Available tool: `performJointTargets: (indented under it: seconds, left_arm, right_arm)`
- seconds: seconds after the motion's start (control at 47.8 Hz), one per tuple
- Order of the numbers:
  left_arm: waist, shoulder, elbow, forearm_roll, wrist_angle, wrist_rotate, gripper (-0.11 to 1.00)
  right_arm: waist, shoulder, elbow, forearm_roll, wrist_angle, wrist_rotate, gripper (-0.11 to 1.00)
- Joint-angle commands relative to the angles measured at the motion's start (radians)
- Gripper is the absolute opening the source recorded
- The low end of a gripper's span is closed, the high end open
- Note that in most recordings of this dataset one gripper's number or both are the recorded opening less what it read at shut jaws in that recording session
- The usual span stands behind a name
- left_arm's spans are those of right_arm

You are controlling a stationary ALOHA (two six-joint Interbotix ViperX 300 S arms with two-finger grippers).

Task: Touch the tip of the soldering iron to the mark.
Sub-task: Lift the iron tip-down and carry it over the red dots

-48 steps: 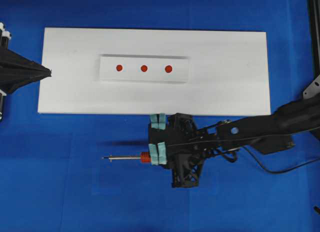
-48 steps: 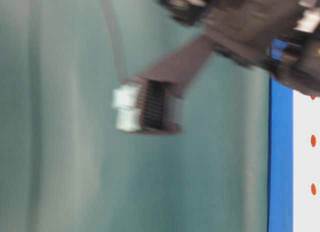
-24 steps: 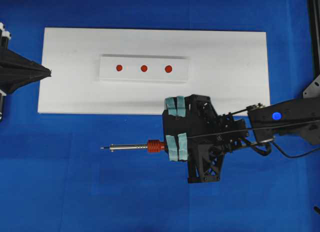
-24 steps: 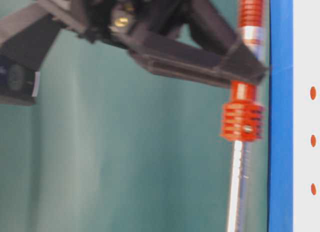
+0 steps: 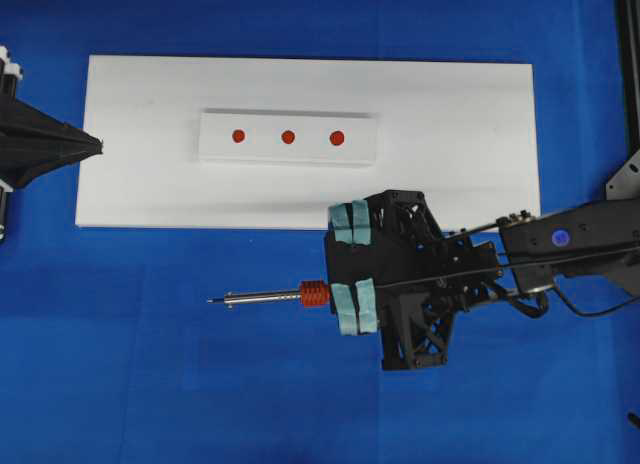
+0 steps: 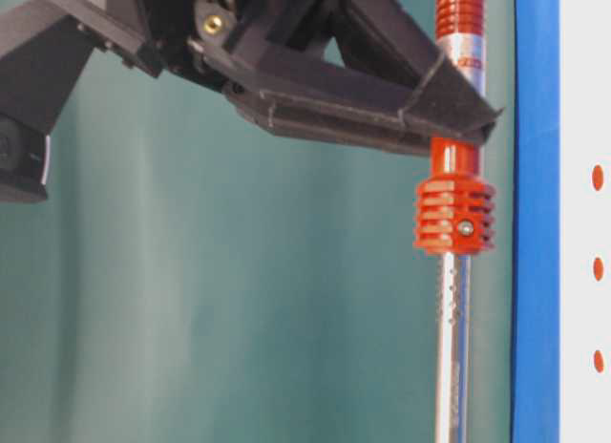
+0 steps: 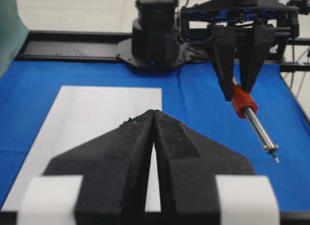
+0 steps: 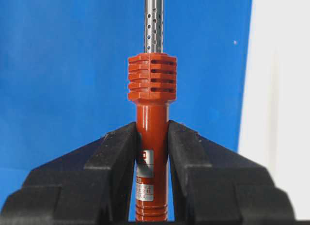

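The soldering iron [image 5: 270,299] lies level above the blue mat with its tip [image 5: 210,302] pointing left, in front of the white board. My right gripper [image 5: 335,295] is shut on its red-orange handle [image 8: 151,137], and the silver shaft [image 6: 452,338] runs out beyond the ribbed collar. The mark [image 5: 337,138] is the right-hand red dot of three on the raised white strip [image 5: 288,137], well behind the tip and to its right. My left gripper [image 5: 95,142] is shut on nothing at the board's left edge, its fingertips [image 7: 153,113] pressed together.
The white board [image 5: 450,174] lies across the back of the blue mat [image 5: 150,384]. Two smaller red dots [image 5: 238,136] [image 5: 288,137] sit left of the mark. A black cable [image 5: 600,309] trails at the right. A dark frame rail [image 5: 628,64] runs down the right edge.
My right gripper has carried the soldering iron a little to the right and upward off the mat, and is still moving. The left gripper has not moved.
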Motion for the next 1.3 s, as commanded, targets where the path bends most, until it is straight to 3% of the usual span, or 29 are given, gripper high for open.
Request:
performJointTargets:
  seconds: [0.0, 0.147, 0.523, 0.712, 1.277]
  left_arm:
    - [-0.003, 0.005, -0.008, 0.002, -0.006, 0.0, 0.0]
    - [-0.002, 0.005, -0.006, 0.002, -0.006, 0.0, 0.0]
    - [-0.002, 0.005, -0.005, 0.002, -0.005, 0.0, 0.0]
    - [-0.002, 0.005, -0.005, 0.002, -0.006, 0.0, 0.0]
    - [-0.002, 0.005, -0.005, 0.002, -0.006, 0.0, 0.0]
  right_arm:
    - [-0.034, -0.043, -0.023, -0.018, 0.014, -0.009, 0.06]
    - [-0.094, -0.06, -0.021, -0.031, 0.04, -0.054, 0.06]
    - [-0.301, -0.064, -0.029, -0.029, 0.063, -0.249, 0.06]
    - [-0.364, -0.063, -0.031, -0.026, 0.063, -0.311, 0.06]
    - [-0.4, -0.055, -0.032, -0.026, 0.104, -0.341, 0.06]
